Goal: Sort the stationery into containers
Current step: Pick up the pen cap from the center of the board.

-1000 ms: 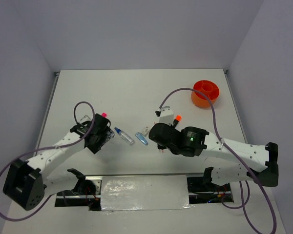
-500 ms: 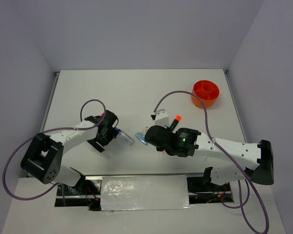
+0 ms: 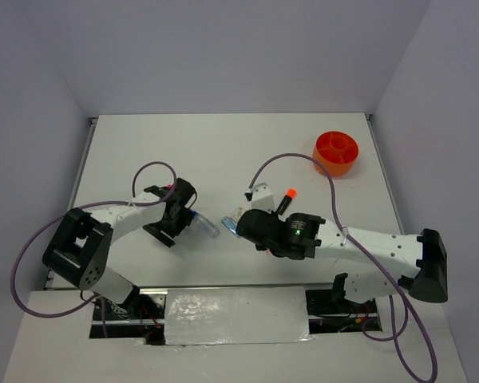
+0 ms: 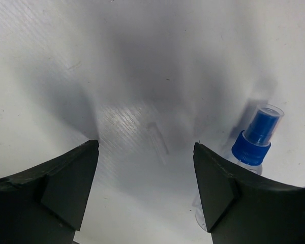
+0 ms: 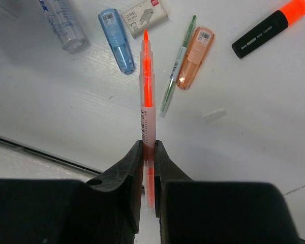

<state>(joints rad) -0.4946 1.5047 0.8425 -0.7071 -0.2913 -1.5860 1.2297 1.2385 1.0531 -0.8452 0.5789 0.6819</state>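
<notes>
Right gripper (image 5: 148,148) was pinched shut on the thin orange pen (image 5: 147,91), well apart from the orange tub (image 3: 336,153). Left gripper (image 4: 145,146) stood wide and empty, farther from the tub, beside the blue-capped tube (image 4: 251,140). I saw nothing inside the tub, so I judged all sorting undone. The pen's long axis ran straight out from the fingers, tip forward.

Blue-capped tube (image 4: 250,147) half behind fingers (image 4: 229,198)
</notes>
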